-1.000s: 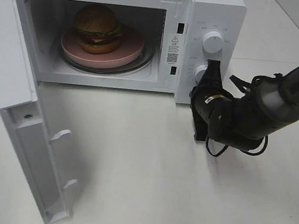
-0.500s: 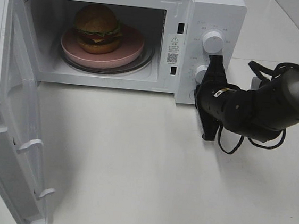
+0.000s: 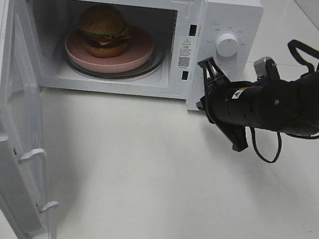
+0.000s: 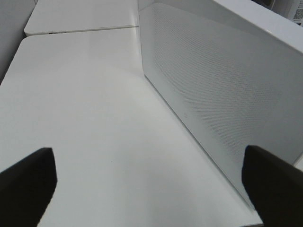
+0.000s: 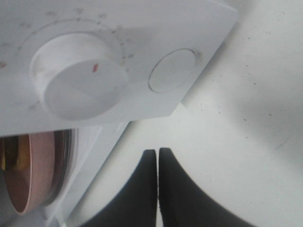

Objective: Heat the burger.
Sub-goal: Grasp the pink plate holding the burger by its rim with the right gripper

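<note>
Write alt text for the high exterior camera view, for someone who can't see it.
A burger sits on a pink plate inside a white microwave whose door hangs wide open on the left. On the right, a black robot arm holds its shut right gripper close to the control panel, below the upper knob.

Microwave sticker print illegible

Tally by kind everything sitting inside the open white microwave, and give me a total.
golden-brown round burger with green lettuce: 1
shallow pink round plate: 1
clear glass turntable tray: 1
Total: 3
</note>
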You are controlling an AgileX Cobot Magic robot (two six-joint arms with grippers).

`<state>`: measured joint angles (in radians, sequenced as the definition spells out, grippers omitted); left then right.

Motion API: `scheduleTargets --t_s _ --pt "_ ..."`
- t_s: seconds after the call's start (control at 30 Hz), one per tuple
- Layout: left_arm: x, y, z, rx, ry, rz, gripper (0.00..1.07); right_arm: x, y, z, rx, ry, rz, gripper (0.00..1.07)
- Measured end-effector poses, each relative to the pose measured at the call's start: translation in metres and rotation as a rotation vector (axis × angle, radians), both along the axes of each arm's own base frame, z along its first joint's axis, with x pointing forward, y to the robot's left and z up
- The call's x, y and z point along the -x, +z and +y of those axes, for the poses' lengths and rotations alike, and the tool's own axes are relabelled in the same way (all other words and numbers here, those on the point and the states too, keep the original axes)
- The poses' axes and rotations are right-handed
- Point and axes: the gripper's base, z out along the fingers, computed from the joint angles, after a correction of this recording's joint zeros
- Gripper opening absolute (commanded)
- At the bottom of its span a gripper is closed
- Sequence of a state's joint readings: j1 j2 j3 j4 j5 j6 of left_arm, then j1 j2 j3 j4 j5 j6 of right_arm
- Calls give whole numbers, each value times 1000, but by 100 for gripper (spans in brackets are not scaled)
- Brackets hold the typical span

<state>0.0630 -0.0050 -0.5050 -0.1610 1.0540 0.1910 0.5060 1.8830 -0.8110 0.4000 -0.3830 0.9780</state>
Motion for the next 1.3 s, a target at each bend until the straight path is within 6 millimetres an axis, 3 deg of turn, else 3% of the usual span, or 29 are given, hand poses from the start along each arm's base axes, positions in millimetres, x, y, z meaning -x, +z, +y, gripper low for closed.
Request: scheduleTargets --t_s 0.33,0.5,0.6,0.67,0.77,0.93,1.3 --pt "0 0 0 0 0 0 100 19 29 0 251 350 2 0" --pt "0 0 0 0 0 0 100 39 49 -4 385 585 51 1" --pt "0 0 0 0 0 0 100 42 52 -5 401 618 57 1" --pt "0 0 0 0 0 0 100 53 61 -8 471 756 65 2" --pt "0 0 0 0 0 0 100 55 61 -8 487 788 69 2" --pt "0 0 0 0 0 0 100 68 60 -11 587 1048 142 2" --pt "0 0 0 0 0 0 100 63 88 -13 844 1536 101 4"
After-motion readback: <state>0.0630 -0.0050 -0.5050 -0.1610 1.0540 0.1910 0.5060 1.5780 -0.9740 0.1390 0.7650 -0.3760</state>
